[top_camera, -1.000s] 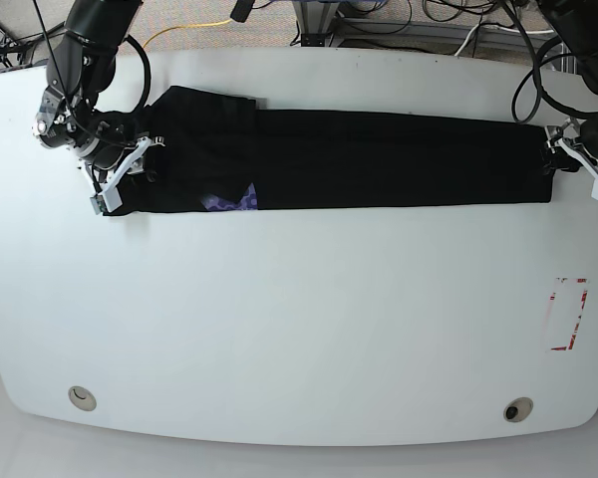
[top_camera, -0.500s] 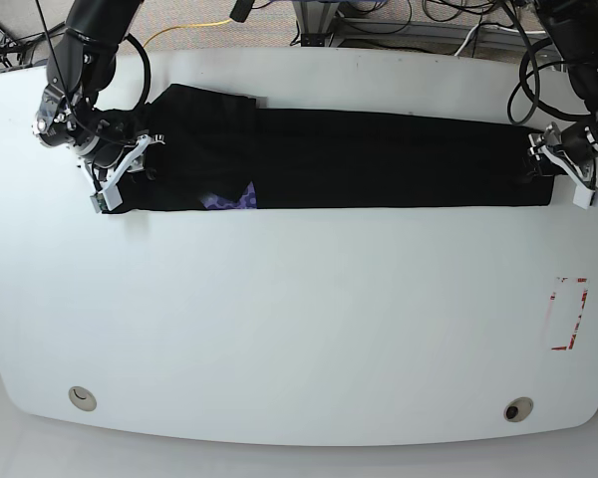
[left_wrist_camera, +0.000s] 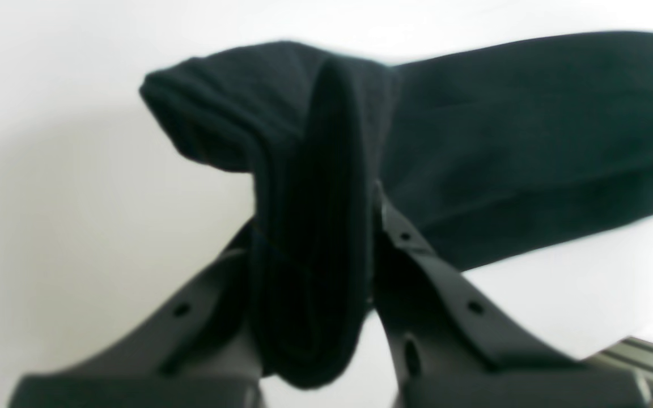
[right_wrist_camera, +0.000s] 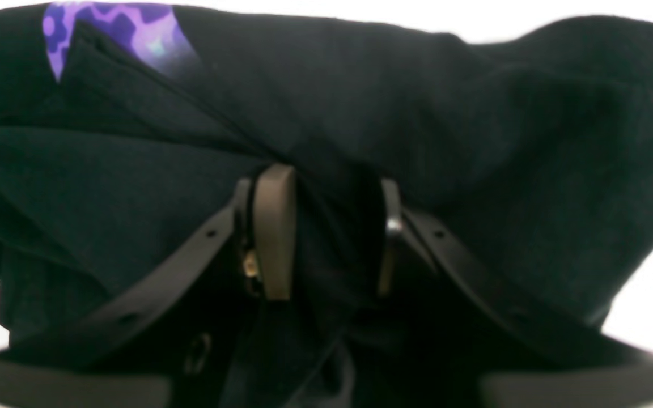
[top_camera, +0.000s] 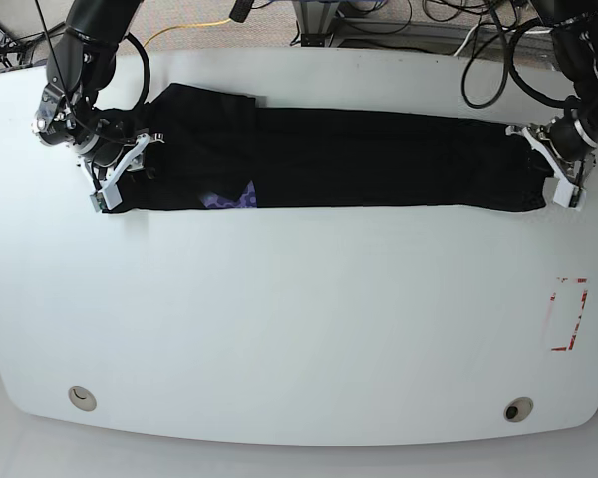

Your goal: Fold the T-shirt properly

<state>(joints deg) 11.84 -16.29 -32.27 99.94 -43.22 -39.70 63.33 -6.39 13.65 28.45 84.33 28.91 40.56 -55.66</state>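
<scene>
The black T-shirt [top_camera: 359,159] lies folded into a long band across the far half of the white table [top_camera: 299,319]. A patch of purple print [top_camera: 229,199] peeks out at its front edge, and the same purple print [right_wrist_camera: 117,34] shows in the right wrist view. At the band's right end my left gripper [top_camera: 543,159] is shut on a bunched fold of the cloth. The left wrist view shows this fold of the T-shirt [left_wrist_camera: 530,130] pinched in the left gripper [left_wrist_camera: 315,226]. My right gripper [top_camera: 120,174] grips the left end. There the right gripper [right_wrist_camera: 332,226] holds a fold of the T-shirt [right_wrist_camera: 474,113] between its fingers.
A red-and-white rectangular mark [top_camera: 568,314] sits near the table's right edge. Two round holes [top_camera: 81,398] [top_camera: 518,409] lie near the front edge. Cables and a yellow cord [top_camera: 194,28] run along the floor behind the table.
My left gripper has moved inward to the left and closed on the shirt's right end, pulling that end a little leftward. The right gripper has kept its hold and place.
</scene>
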